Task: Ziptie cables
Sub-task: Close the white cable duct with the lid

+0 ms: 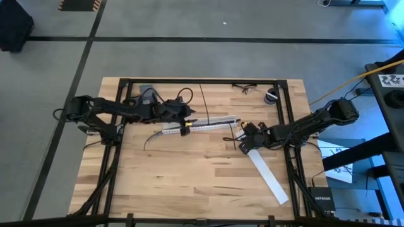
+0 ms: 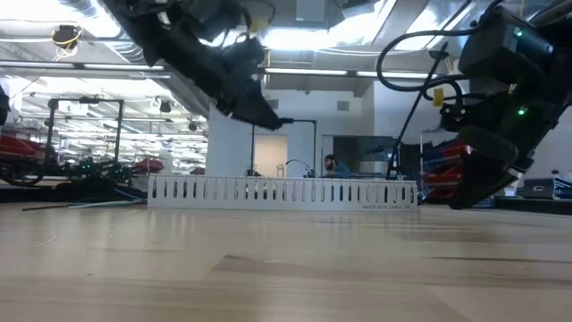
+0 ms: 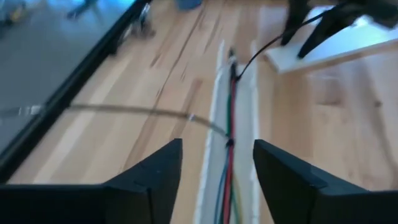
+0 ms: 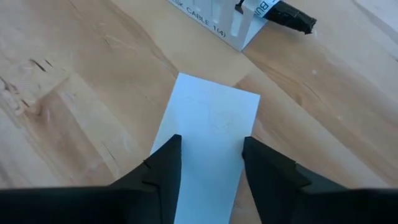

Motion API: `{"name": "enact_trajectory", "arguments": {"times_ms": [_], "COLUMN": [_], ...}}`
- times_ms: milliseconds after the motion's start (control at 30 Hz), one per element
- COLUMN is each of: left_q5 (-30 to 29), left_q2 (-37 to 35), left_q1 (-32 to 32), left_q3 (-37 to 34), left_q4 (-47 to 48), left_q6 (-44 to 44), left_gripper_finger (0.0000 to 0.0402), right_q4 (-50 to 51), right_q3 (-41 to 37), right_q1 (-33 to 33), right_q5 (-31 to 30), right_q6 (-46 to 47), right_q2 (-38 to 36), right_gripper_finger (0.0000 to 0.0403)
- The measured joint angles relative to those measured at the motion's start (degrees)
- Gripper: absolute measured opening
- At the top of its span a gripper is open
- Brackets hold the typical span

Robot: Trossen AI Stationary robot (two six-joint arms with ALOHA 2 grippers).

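A white slotted channel (image 1: 201, 124) lies on the table with the cables (image 3: 229, 155) running along inside it; some grey wires (image 1: 151, 135) spill out past its left end. My left gripper (image 3: 217, 180) hovers open above that end, clear of the channel (image 2: 268, 190). A thin black ziptie (image 1: 203, 99) is looped round the cables in the channel, its tail sticking up in the air toward the far rail. My right gripper (image 4: 211, 162) points steeply down, open, over the far end of a flat white strip (image 4: 214, 118) that lies on the table beside the channel's right end. My right gripper's two fingers (image 4: 165, 171) come from above and stand over the two long edges of the white strip's far end (image 4: 211, 134), across the strip. The strip lies flat on the table. I cannot tell whether the fingers touch it.
A black frame rail (image 1: 202, 81) borders the table. Glasses (image 1: 245, 88), a tape roll (image 1: 271, 96) and a grey item (image 1: 146, 93) lie along the far edge. A black labelled piece (image 4: 289, 18) lies by the channel's right end. Bare wood fills the near half.
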State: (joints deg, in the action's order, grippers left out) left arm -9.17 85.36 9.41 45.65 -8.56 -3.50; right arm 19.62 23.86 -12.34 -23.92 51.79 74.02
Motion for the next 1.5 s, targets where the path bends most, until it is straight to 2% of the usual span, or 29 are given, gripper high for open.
{"name": "enact_trajectory", "arguments": {"times_ms": [133, 300, 633, 833, 1000, 1200, 1300, 1500], "left_q5": [-0.1, 0.0, 0.0, 0.0, 0.0, 0.0, 0.0, 0.0], "left_q2": [1.8, 3.5, 3.9, 3.9, 3.9, 3.9, 3.9, 3.9], "left_q1": [0.8, 0.8, -1.0, -1.9, -2.6, -2.7, -2.7, -2.8], "left_q3": [0.0, 0.0, 0.0, 0.0, 0.0, 0.0, 0.0, 0.0], "left_q4": [-0.3, -1.2, 0.5, 1.2, 1.5, 1.5, 1.5, 1.5], "left_q6": [2.3, 2.3, 2.4, 0.4, -1.0, -1.5, -1.5, -1.4], "left_gripper_finger": [0.0221, 0.0230, 0.0222, 0.0223, 0.0221, 0.0215, 0.0215, 0.0214], "right_q4": [0.0, 0.1, 8.5, 11.2, 10.7, 11.6, 12.0, 11.2], "right_q3": [0.0, 0.0, 6.6, 9.8, 10.2, 10.2, 10.2, 10.6], "right_q1": [0.0, 0.0, -0.1, -3.1, -11.4, -22.5, -24.7, -24.8], "right_q5": [-0.4, -1.5, -3.5, -4.4, -12.6, -32.8, -35.4, -37.1], "right_q6": [0.1, -0.7, -2.5, -4.5, -2.2, 8.5, 9.9, 5.4], "right_q2": [0.0, 0.1, -0.6, -1.1, -1.1, -1.1, -1.1, -1.1], "right_gripper_finger": [0.0147, 0.0154, 0.0253, 0.0281, 0.0280, 0.0272, 0.0271, 0.0271]}}
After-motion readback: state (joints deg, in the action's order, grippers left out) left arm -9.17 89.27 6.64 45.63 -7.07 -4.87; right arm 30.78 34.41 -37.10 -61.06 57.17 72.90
